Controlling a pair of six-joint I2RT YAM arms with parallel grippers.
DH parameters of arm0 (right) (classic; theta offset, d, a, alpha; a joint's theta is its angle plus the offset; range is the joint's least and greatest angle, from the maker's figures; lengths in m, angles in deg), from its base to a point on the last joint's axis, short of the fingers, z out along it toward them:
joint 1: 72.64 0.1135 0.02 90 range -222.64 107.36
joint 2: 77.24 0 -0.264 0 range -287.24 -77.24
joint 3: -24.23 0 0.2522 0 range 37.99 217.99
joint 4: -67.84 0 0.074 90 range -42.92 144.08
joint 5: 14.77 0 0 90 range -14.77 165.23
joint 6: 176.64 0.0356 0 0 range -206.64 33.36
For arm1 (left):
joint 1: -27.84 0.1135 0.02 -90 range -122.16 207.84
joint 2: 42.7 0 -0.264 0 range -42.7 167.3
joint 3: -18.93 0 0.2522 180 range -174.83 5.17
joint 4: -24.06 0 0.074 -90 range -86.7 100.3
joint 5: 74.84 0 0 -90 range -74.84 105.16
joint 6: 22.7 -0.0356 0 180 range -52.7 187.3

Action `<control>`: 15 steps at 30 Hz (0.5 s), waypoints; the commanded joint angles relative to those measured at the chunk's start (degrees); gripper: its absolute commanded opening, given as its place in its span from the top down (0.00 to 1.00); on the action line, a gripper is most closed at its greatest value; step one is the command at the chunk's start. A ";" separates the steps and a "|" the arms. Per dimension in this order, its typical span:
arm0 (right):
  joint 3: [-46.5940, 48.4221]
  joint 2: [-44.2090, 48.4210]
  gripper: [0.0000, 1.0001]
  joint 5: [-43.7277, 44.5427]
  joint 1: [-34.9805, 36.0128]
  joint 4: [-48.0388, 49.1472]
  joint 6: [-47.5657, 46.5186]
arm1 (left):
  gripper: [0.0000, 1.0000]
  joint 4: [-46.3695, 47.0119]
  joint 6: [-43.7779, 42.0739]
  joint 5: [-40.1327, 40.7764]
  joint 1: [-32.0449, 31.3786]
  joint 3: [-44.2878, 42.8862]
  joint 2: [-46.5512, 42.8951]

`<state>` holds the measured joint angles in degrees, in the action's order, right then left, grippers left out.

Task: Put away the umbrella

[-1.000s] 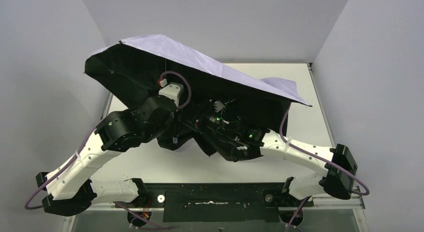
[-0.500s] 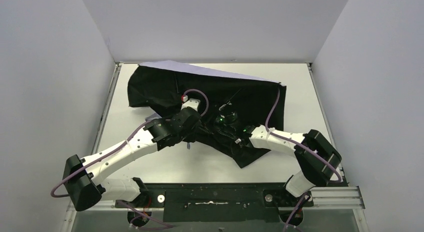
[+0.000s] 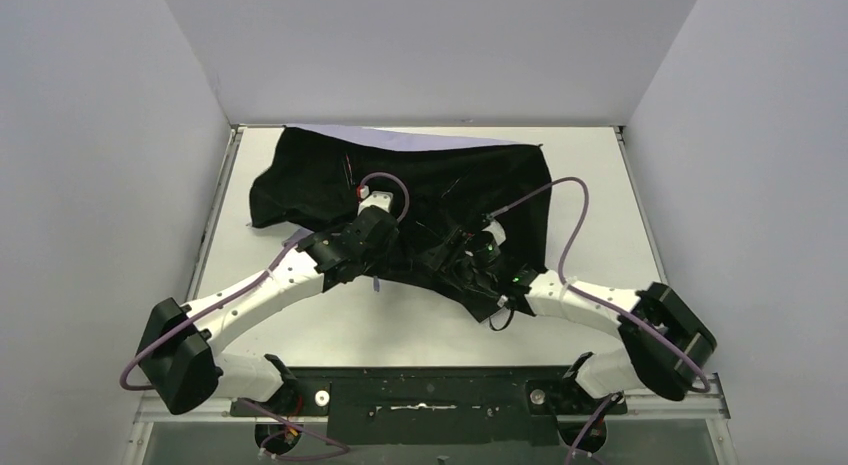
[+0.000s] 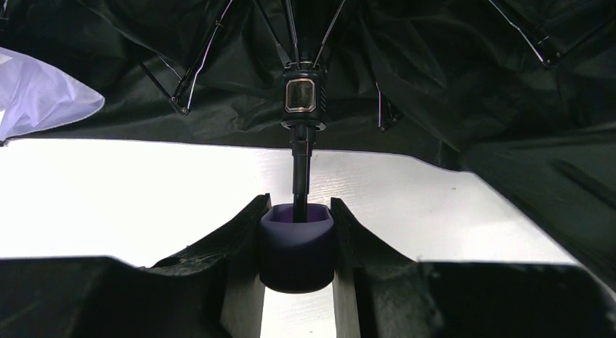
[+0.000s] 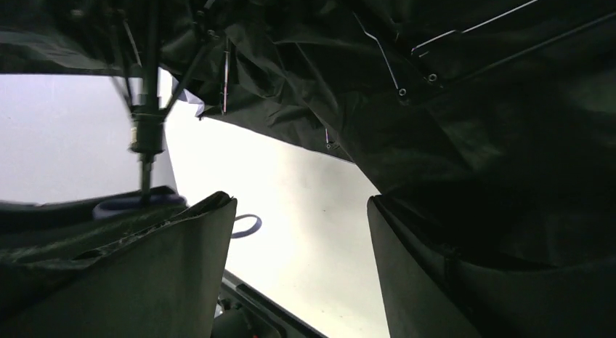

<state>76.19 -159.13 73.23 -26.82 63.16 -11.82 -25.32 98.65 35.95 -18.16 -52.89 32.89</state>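
umbrellas: 1, the umbrella [image 3: 320, 175] part-collapsed, black underside up, on far half of tabletop [image 3: 400, 325] | arms: 2, left arm [image 3: 260, 290] and right arm [image 3: 585, 305] bent inward from the near corners, meeting at canopy's near edge | left pincer [image 4: 298, 207] clamped on lavender handle [image 4: 296, 254] | right pincer [image 5: 301, 207] spread wide, holding nothing, handle to its left

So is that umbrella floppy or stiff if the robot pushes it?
Probably floppy up top: the umbrella cloth lies crumpled in folds. The thin ribs likely bend easily. Its handle looks firm, clamped in the left pincer.
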 commanded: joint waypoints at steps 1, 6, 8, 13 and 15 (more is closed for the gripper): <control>-1.34 10.56 0.32 9.30 -0.05 -5.97 -6.71 | 1.00 6.53 0.55 0.44 0.64 1.12 0.46; -4.92 21.26 0.30 17.24 -0.08 -13.71 -13.13 | 1.00 9.02 -0.15 -1.20 0.82 2.88 2.55; -6.29 25.50 0.30 19.93 -0.20 -16.30 -15.40 | 1.00 10.06 -0.61 -1.81 0.85 3.22 4.07; -8.17 33.87 0.28 24.62 -0.41 -21.58 -20.42 | 1.00 12.10 -1.72 -3.05 0.82 3.14 8.01; -8.05 36.17 0.28 24.68 -0.44 -23.16 -22.89 | 1.00 12.53 -1.95 -3.10 0.86 3.00 9.00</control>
<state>68.19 -127.30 92.00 -26.88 44.32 -27.77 -18.26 98.00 34.42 -17.75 -49.20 40.47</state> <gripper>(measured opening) 0.717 0.282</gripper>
